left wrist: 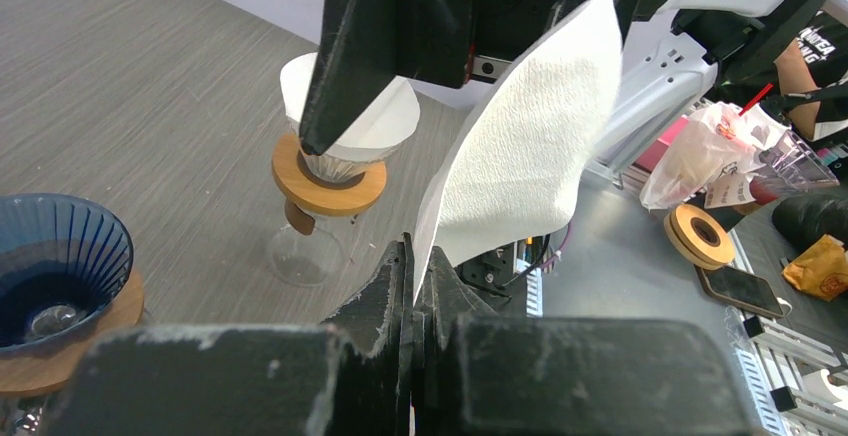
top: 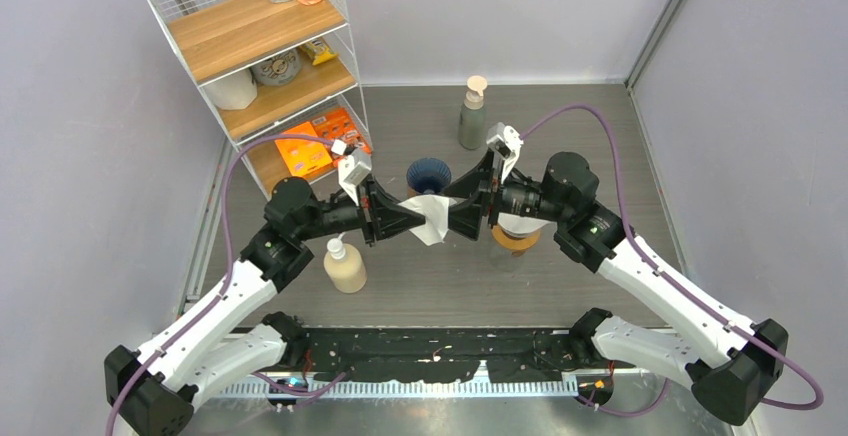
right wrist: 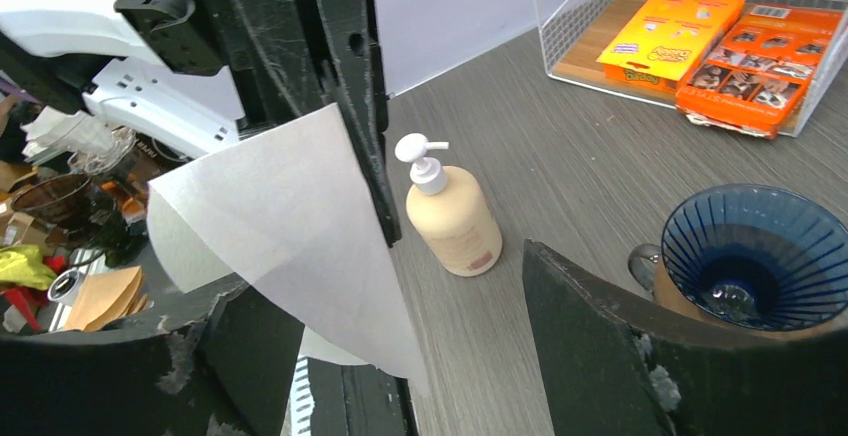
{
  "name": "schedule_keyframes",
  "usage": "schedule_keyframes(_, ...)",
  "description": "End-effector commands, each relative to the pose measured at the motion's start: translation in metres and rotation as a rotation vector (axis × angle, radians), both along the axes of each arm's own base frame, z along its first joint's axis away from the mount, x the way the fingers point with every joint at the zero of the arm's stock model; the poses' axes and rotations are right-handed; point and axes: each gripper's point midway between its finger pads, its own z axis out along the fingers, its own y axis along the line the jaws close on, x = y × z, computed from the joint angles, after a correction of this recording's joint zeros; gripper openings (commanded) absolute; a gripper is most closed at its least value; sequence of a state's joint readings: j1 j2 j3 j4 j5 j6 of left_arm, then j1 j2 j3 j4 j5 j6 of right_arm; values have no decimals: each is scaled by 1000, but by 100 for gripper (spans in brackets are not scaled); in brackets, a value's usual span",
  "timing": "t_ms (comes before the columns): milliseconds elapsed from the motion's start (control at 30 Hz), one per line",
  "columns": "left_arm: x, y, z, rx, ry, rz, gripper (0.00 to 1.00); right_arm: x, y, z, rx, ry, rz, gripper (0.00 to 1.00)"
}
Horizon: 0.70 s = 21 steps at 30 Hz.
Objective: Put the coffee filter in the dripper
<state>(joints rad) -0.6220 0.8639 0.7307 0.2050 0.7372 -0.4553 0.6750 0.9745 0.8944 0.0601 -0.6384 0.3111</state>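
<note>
The filter (top: pixel 430 218) sits between left pincer (top: pixel 413 220) and right pincer (top: pixel 452 218), the dripper (top: pixel 429 174) just behind, a pump bottle (top: pixel 345 266) front-left.

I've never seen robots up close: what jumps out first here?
Above the table, a white coffee filter hangs in the air: the left gripper pinches its edge, and the right gripper stands open facing it, nose to nose. Just behind them sits an empty blue dripper.

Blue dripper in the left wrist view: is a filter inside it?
No, the blue dripper is empty, its ribbed inside bare.
</note>
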Motion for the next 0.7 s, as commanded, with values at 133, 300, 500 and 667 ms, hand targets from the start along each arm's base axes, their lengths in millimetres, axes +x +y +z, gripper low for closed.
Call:
schedule_keyframes(133, -1, -1, 23, -30, -63, -13, 0, -19, -4, 32, 65, -137, 73, 73)
schedule_keyframes(300, -1, -3, 25, -34, -62, -22, 0, -17, -2, 30, 58, -126, 76, 56)
schedule_keyframes(500, -4, -4, 28, -42, -73, -47, 0, -22, 2, 30, 55, -127, 129, 49)
schedule_keyframes(667, -5, -7, 28, -46, -65, -70, 0, -24, 5, 28, 48, -130, 158, 35)
